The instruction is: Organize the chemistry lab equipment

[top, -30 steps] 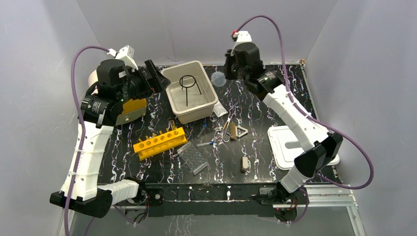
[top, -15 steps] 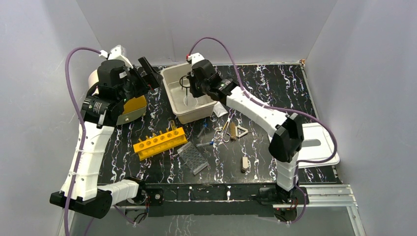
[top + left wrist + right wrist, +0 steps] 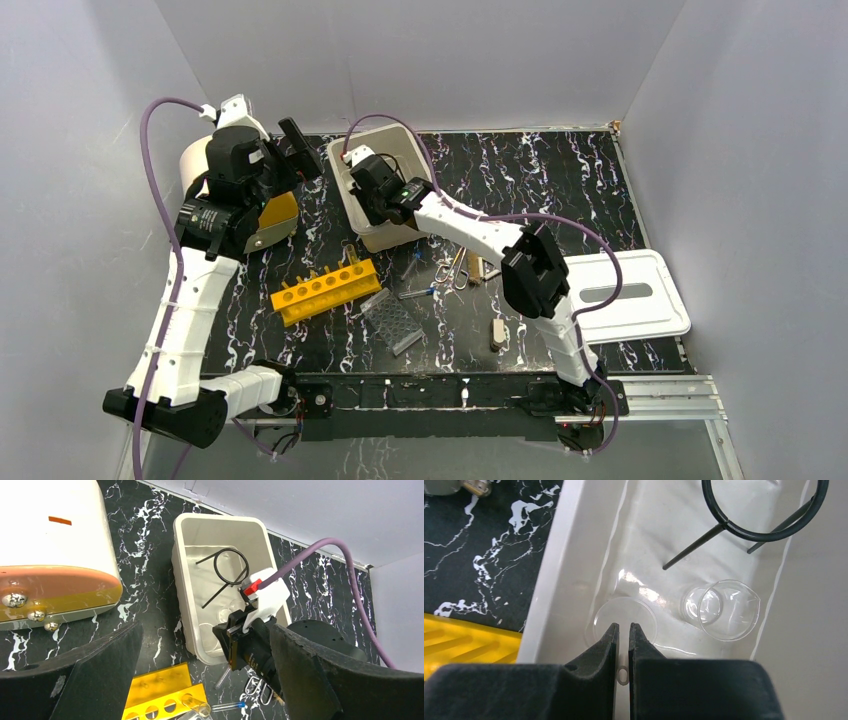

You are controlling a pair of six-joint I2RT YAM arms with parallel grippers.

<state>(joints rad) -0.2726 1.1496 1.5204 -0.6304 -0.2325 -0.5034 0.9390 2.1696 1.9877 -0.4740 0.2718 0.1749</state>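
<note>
Two clear things lie in the beige tub [image 3: 555, 575]: a flat round dish [image 3: 625, 616] right at the right gripper [image 3: 622, 630] tips, and a little beaker [image 3: 728, 611] off to one side. The black wire ring-stand [image 3: 764, 517] lies farther past them. These fingers are nearly closed, with just a thin slit between. The left gripper [image 3: 205, 630] fingers are spread wide.

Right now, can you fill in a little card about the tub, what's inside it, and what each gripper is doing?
tub: beige, at the back of the table
inside tub: ring stand, flat clear dish, beaker standing upright
right gripper: over the tub, nearly shut, tips at the dish's edge; can't tell if it grips anything
left gripper: wide open, empty, up beside the tub
outside tub: yellow rack, forceps, white lid
</note>
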